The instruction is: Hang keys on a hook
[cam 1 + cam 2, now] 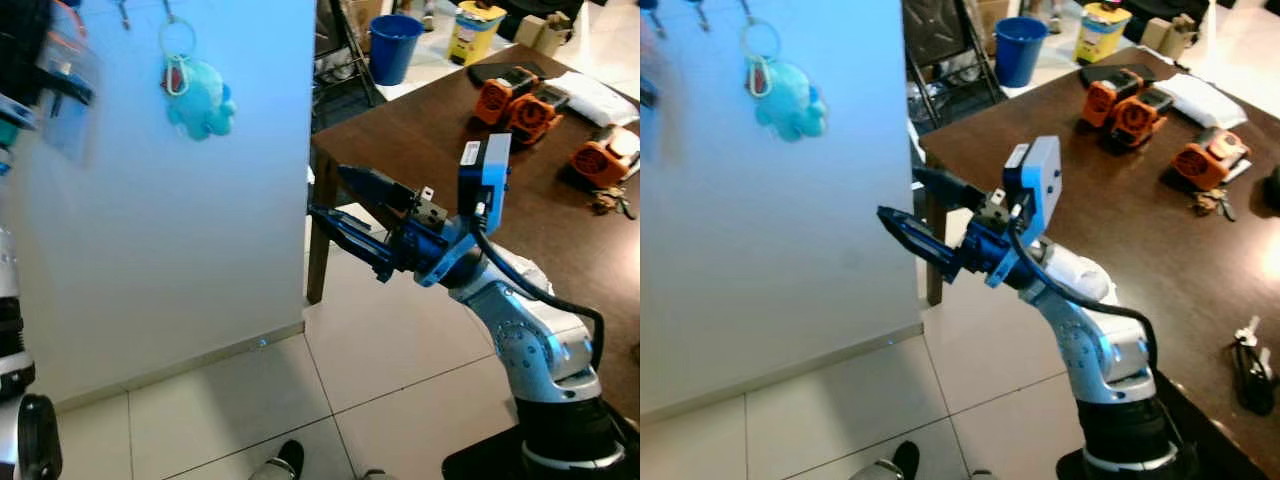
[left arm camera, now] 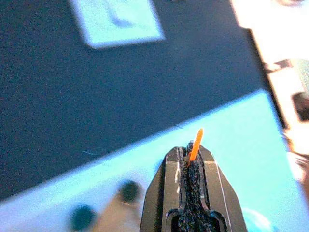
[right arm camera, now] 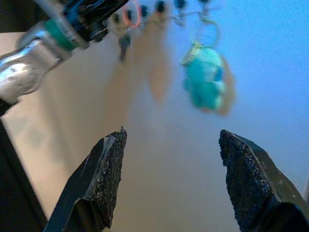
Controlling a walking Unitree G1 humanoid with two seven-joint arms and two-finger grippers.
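Presently: left gripper pinched shut on orange-tagged keys near wall hooks; right gripper open, empty. Next, judged: seat ring on hook.

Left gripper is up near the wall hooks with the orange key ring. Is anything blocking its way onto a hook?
Nothing visible does. The left gripper holds the orange key ring right at the row of hooks. The blue plush keychain hangs from a hook further along, beside the path, not across it.
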